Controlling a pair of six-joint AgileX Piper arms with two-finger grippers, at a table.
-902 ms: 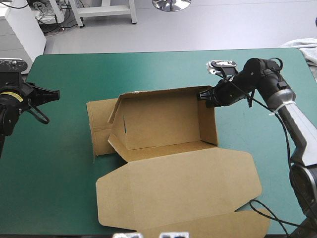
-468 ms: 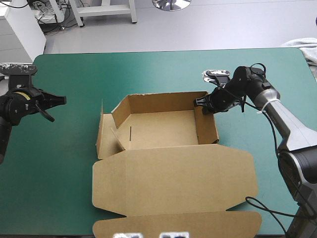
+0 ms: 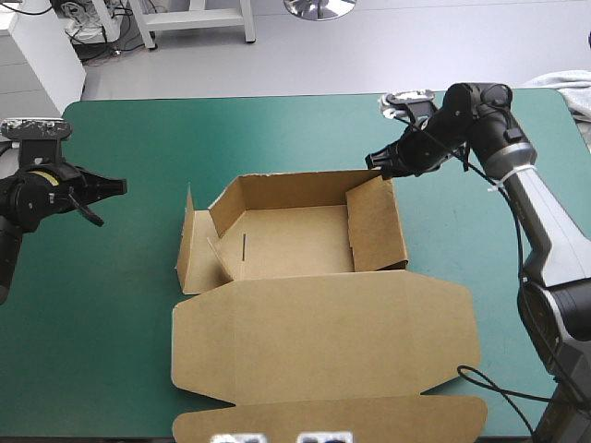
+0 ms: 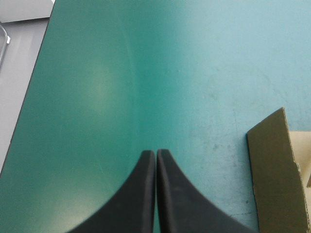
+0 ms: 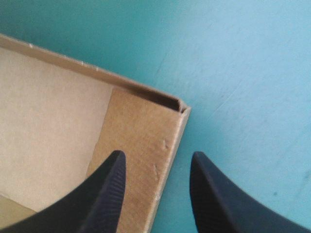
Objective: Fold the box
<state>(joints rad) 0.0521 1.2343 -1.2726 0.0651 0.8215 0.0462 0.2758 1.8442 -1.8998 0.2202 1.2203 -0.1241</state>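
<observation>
The brown box (image 3: 295, 242) lies mid-table as an open tray, its lid (image 3: 323, 341) flat toward the near edge. The right wall (image 3: 377, 226) leans inward, and a left flap (image 3: 187, 242) stands up outside the tray. My right gripper (image 3: 376, 164) hovers open at the tray's far right corner. In the right wrist view this gripper (image 5: 156, 158) has one finger over the inner wall and one outside the box (image 5: 141, 126). My left gripper (image 3: 118, 187) is shut and empty, well to the left of the box. In its own view the shut gripper (image 4: 155, 153) points over bare cover, a box flap (image 4: 274, 167) off to one side.
A white cloth (image 3: 571, 88) lies at the far right corner of the teal-green table (image 3: 102, 314). Bare cover lies left of the box and along the far edge.
Earlier the tray was tipped up, then dropped flat. My right gripper let go of the right wall and rose toward the far edge. That wall now leans inward. The left arm moved down a little.
</observation>
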